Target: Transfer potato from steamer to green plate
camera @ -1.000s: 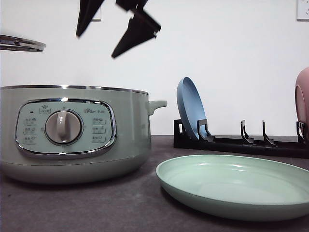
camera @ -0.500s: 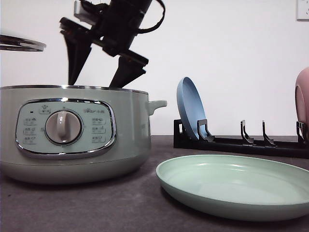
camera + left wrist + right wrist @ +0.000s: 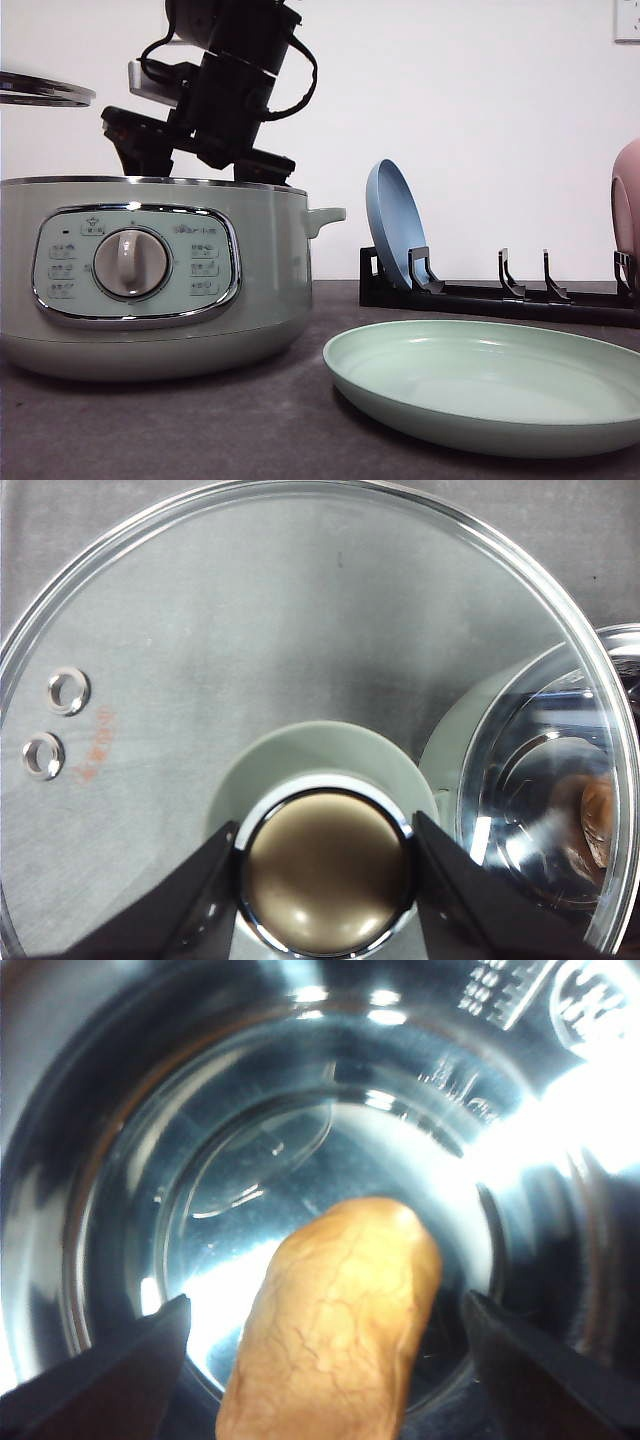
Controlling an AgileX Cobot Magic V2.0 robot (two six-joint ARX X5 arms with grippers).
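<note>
Front view: the steamer stands on the dark counter at the left, its control panel and central dial facing the camera and a side handle pointing toward the middle. The right arm reaches down from above, and its tool dips behind the chrome rim into the open pot, so the fingertips are hidden. At the far left edge, above the steamer, a sliver of the glass lid hangs in the air. The green plate lies flat on the counter just to the right of the steamer, apart from it. Behind the plate a black dish rack holds a blue plate on edge, and a pink plate shows at the right border.

Left wrist view: the left tool is clenched on the lid's knob, 1 dark finger on each side of it. Through the glass the counter shows, along with part of the steamer's shiny bowl and a brown patch of the potato.

Right wrist view: the potato lies on the polished floor of the steamer's bowl. The right tool is released, its 2 fingers spread wide on either side of the potato and clear of its skin.
</note>
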